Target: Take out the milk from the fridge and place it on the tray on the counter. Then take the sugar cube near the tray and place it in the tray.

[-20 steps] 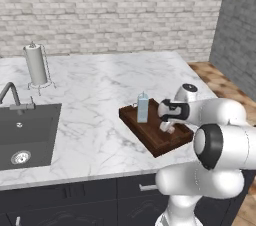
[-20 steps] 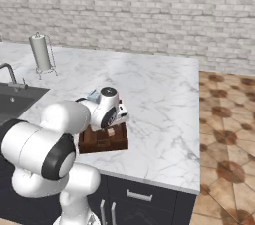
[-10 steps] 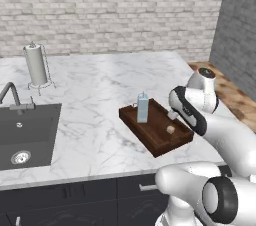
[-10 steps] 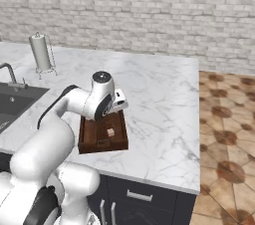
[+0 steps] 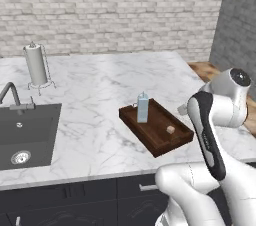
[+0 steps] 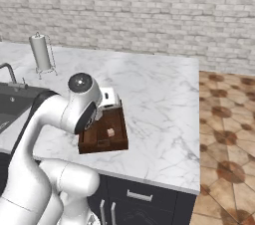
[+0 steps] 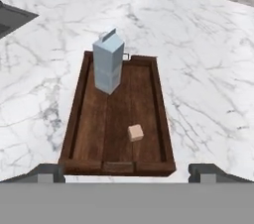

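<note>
The dark brown tray [image 7: 115,146] lies on the white marble counter [image 7: 208,59]. The pale blue-grey milk [image 7: 109,65] carton stands upright at the tray's far end. The tiny tan sugar cube [image 7: 135,133] rests on the tray floor near its near end. My gripper [image 7: 127,172] hangs above and just short of the tray's near end, open, with nothing between its fingertips [image 7: 47,173]. From the left base view the tray [image 5: 161,142], milk [image 5: 142,107] and sugar cube [image 5: 170,130] show beside my arm. In the right base view my arm covers the milk. The fridge is out of view.
A white paper towel roll [image 5: 36,65] stands on its wire holder at the back left of the counter. The grey sink [image 5: 25,135] with its faucet is inset at the left. The counter ends at the right over a patterned tile floor [image 6: 224,134].
My gripper has opened wider and risen off the tray, drawing back toward the counter's front edge. The sugar cube stays lying in the tray.
</note>
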